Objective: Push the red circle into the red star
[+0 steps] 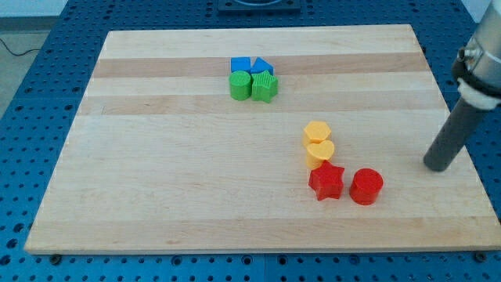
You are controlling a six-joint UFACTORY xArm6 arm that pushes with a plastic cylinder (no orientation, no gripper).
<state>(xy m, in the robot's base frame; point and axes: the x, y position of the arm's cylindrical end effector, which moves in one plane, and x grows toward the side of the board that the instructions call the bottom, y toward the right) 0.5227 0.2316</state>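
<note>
the red star (326, 182) serves as the landmark here, sitting on the wooden board (156, 196) toward the view's lower right. going from the view's left: well up and to the left of the red star sits a tight cluster of four, a blue cube (240, 65) and a blue triangle (263, 66) at the back, with a green cylinder (239, 84) and a green star-like block (265, 87) in front of them, all touching or nearly so. none of these matter to the task.

just above the red star, a yellow hexagon-like block (317, 132) and a yellow heart (319, 151) are stacked in a short column, the heart touching or almost touching the star's upper edge.

immediately to the right of the red star lies the red circle (366, 186), the block to be moved. a thin gap seems to separate the two, though they may just be brushing; it is hard to tell.

further right of the red star, beyond the circle and slightly higher, stands my tip (437, 167), apart from every block. there is no claw on this arm, only the rod, so nothing is open, closed or held.

as i judge it, the step in hand is the approach: the circle is nearly home but contact is not clearly made. the next move calls for bringing my tip down a little to line up with the circle's right side, then pushing straight toward the view's left, gently, so the star is not shoved off and the yellow heart stays undisturbed.
</note>
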